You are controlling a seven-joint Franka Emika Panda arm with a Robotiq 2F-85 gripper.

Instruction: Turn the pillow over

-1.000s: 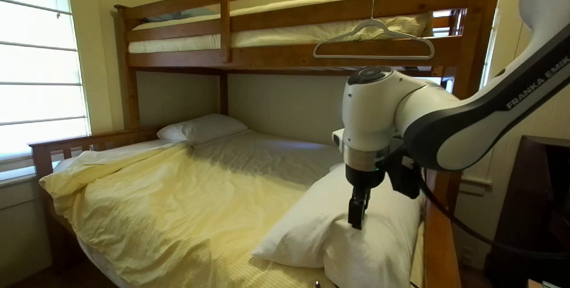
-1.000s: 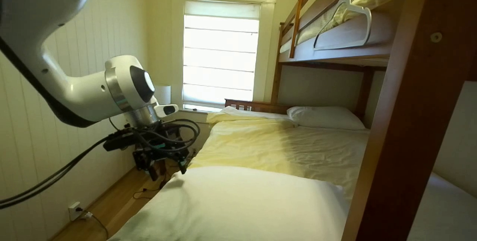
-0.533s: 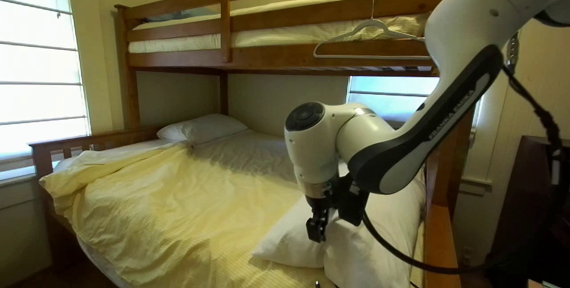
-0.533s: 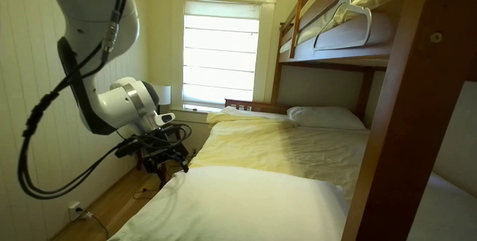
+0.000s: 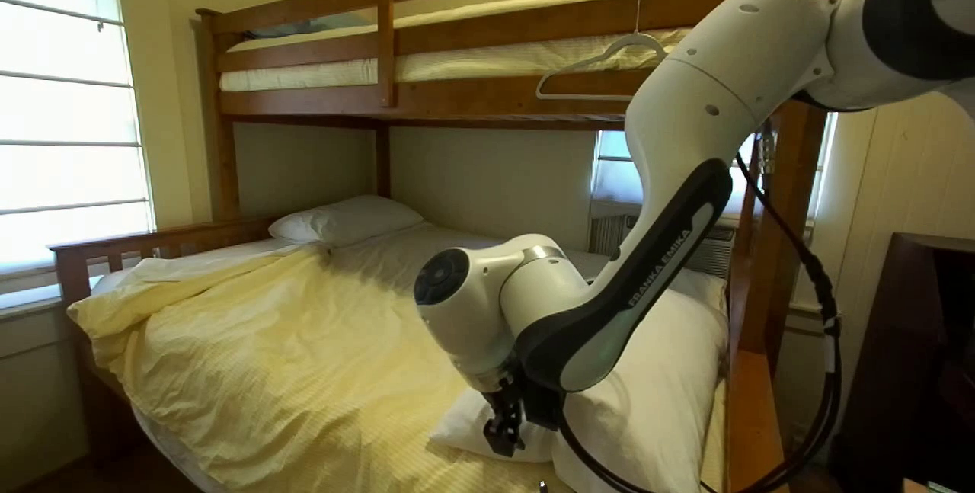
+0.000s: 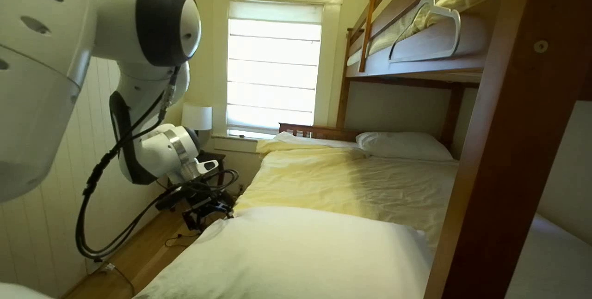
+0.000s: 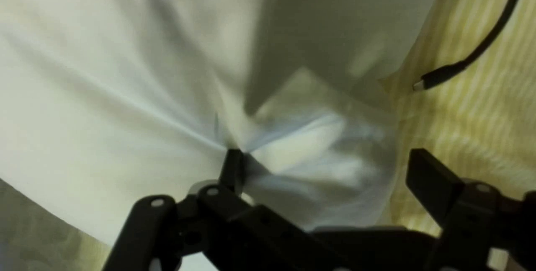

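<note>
In the wrist view, the black two-fingered claw (image 7: 326, 153) stands spread astride a corner of the large, plump, white cloth pillow (image 7: 167, 107), which reaches toward ten o'clock over the striped yellow cloth bedspread (image 7: 473, 128).

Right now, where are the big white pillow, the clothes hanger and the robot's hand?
Big white pillow (image 6: 296, 255), in an exterior view: on its puffy top.
Clothes hanger (image 5: 586, 97), in an exterior view: on its lower bar.
Robot's hand (image 7: 326, 154), in the wrist view: midway between its fingertips.
</note>
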